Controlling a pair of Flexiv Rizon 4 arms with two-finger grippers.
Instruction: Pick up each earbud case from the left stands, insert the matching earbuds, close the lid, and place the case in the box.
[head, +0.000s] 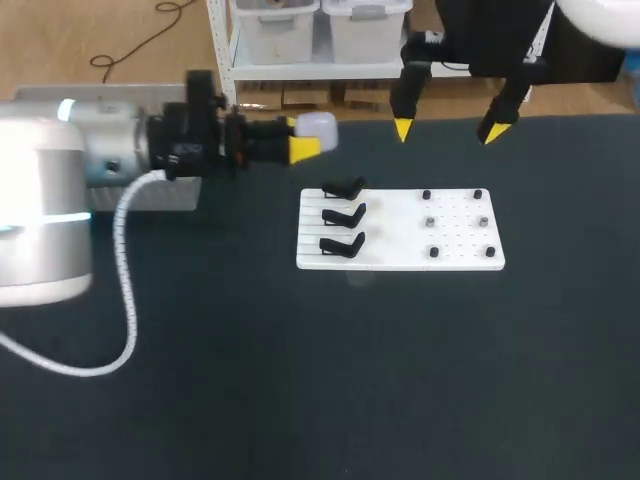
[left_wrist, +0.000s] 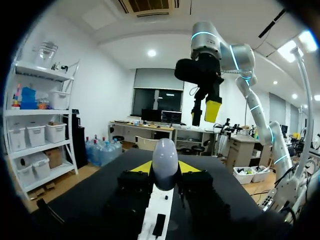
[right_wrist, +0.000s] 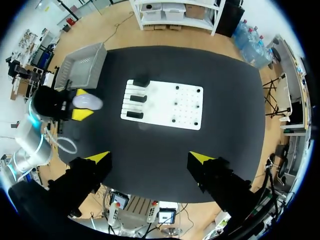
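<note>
Left gripper (head: 303, 140) is clamped on the earbud case (head: 316, 127) from both sides. The case is smooth, pale white and egg-shaped, held off the table just far-left of the white board (head: 400, 262). There are three black stands (head: 345, 214) on the board's left. Right gripper (head: 447, 131) is spread wide over the far edge. Grey box (right_wrist: 82, 67) sits far left.

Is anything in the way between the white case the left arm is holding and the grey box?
Nothing visible does. The white case, held in the left arm's jaws, is close beside the grey box, with nothing between them.
</note>
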